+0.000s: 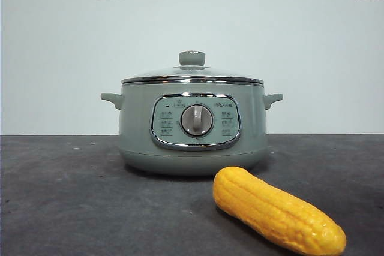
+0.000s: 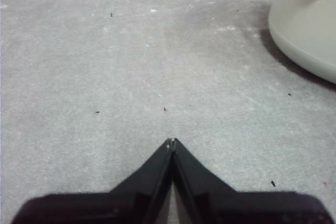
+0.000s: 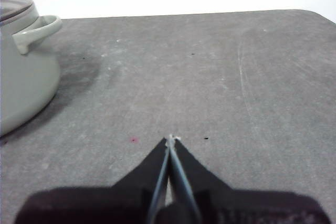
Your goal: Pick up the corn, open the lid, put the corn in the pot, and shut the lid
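Dark grey table (image 1: 72, 196) under white wall (image 1: 240, 22) bears pot (image 1: 192, 125), corn (image 1: 277, 209).

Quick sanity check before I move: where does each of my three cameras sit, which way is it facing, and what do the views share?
Front view: low, at table height, looking level across the table at the pot, its lid on, the corn nearest; no arm shows.
Left wrist view: on the left arm, looking down over the shut left gripper at bare tabletop, pot at the edge.
Right wrist view: on the right arm, over the shut right gripper, pot handle visible.
Shared: all three show the pot; only the front shows the corn.
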Available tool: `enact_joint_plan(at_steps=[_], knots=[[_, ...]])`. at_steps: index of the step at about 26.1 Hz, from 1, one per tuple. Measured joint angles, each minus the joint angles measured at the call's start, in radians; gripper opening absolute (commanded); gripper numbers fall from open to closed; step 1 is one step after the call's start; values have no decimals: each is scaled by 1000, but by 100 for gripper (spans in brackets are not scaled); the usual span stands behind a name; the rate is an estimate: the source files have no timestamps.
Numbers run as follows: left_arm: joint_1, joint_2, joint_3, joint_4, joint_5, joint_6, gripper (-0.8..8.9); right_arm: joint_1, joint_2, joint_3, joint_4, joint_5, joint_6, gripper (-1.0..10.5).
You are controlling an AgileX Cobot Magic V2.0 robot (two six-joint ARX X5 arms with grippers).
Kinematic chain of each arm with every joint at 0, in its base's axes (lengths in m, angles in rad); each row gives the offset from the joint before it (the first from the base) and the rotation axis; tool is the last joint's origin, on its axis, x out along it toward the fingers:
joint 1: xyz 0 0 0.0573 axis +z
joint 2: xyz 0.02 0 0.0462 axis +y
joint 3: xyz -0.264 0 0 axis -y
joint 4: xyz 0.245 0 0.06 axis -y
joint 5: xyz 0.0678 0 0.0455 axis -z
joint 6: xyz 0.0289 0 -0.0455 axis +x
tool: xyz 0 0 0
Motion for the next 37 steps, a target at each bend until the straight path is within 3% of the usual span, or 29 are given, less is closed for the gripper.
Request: enact_joint_plan(at_steps=[11,18,28,32,37], knots=[[0,0,0,-1,0,-1,-3,0,0,0,-1,-3,126,-3],[0,16,80,-72,5,-87,-4,0,0,66,-86,-7,222,-3],[0,131,259,-73,179,-210,-5,0,75,261,-89,-7,261,-3],[0,211,347,-74,239,-218,-3,0,164,352,-119,-67,271,-3],[0,312,440,-77,358,-224,-3,0,309,480,-238,-211,274,-1]])
